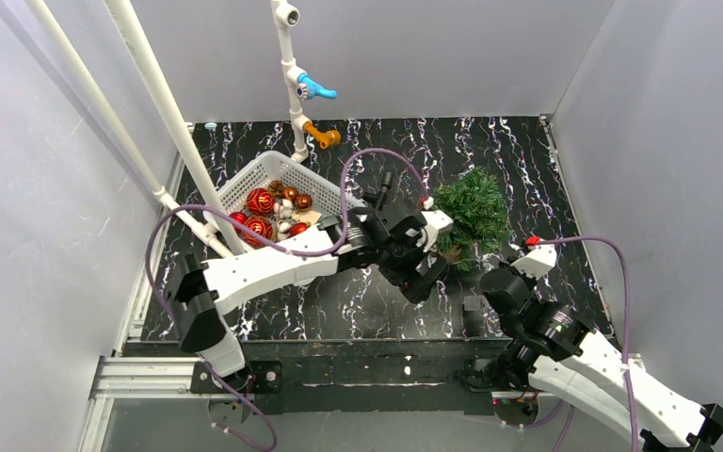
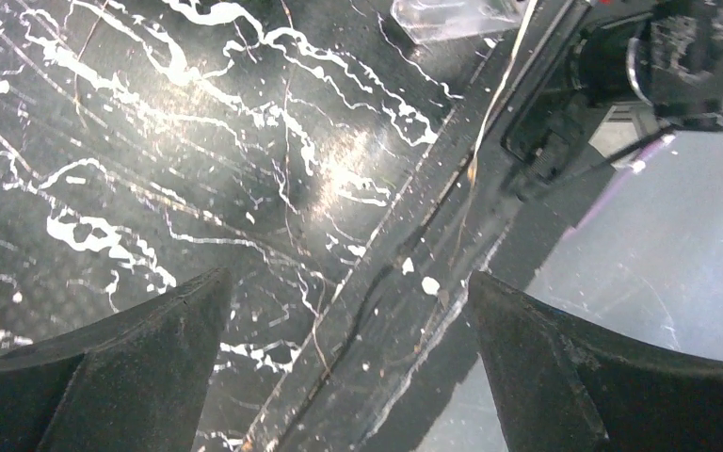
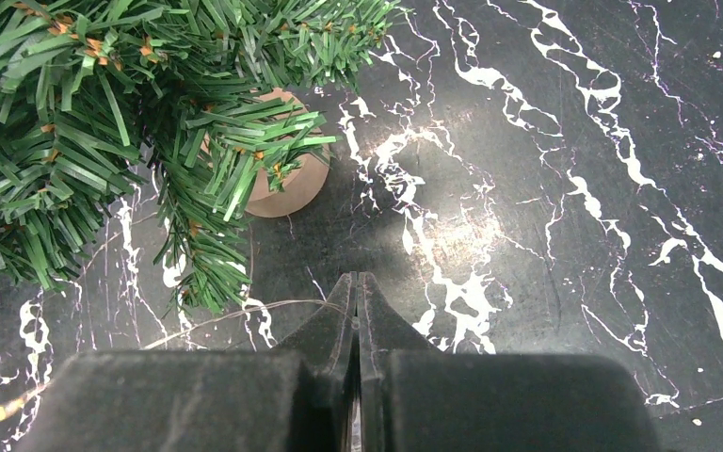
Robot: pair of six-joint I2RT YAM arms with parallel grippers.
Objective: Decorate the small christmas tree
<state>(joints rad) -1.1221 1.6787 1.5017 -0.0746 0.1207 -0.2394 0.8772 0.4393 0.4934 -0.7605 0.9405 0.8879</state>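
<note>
Right pincer [image 3: 358,282] sits clenched, near the small christmas tree [image 3: 75,94]; my left pincer [image 2: 346,282] hangs released beside that tree.

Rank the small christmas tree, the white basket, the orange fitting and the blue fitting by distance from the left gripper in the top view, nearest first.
From the open left gripper:
1. small christmas tree, just beyond it, to the right.
2. white basket, off to the left, behind the arm.
3. orange fitting, on the white pipe at the back.
4. blue fitting, higher on the same pipe.
</note>
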